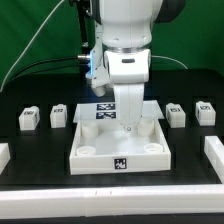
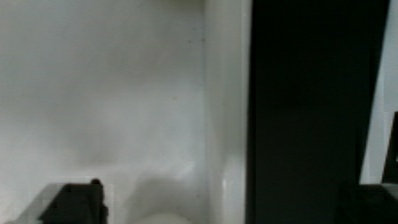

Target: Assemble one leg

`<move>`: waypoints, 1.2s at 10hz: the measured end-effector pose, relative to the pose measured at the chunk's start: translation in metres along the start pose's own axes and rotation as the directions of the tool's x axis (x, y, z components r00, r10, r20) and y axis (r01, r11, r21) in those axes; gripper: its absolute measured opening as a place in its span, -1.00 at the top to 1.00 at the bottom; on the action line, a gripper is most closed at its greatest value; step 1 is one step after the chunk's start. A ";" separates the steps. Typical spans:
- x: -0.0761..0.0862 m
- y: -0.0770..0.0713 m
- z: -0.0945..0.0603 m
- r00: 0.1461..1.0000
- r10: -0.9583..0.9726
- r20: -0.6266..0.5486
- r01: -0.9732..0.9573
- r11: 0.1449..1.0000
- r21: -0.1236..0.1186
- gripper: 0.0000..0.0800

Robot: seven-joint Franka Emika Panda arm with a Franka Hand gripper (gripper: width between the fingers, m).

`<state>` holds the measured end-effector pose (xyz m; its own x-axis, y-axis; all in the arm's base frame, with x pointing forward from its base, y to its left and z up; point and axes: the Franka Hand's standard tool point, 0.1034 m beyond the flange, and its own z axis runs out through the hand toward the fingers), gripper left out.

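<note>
Four small white legs with tags lie on the black table: two at the exterior view's left (image 1: pixel 28 119) (image 1: pixel 59 115) and two at its right (image 1: pixel 176 112) (image 1: pixel 205 111). My gripper (image 1: pixel 128 122) is lowered into the far part of the large flat white tray-like piece (image 1: pixel 100 150), away from every leg. In the wrist view the gripper (image 2: pixel 228 205) shows only a dark fingertip (image 2: pixel 71 205) at one side and a sliver of the other at the frame's edge, wide apart. Between them are a blurred white surface (image 2: pixel 125 100) and a black band. No leg is held.
The marker board (image 1: pixel 104 108) lies just behind the tray piece, partly hidden by the arm. White rails stand at the table's edges on the exterior view's left (image 1: pixel 4 153) and right (image 1: pixel 214 152). Cables hang behind the arm.
</note>
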<state>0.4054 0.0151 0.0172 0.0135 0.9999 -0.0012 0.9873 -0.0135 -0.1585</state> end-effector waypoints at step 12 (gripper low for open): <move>0.001 0.000 0.007 1.000 0.017 -0.003 -0.017 1.000 0.006 0.81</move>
<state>0.4046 0.0158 0.0101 0.0305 0.9995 -0.0009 0.9859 -0.0303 -0.1645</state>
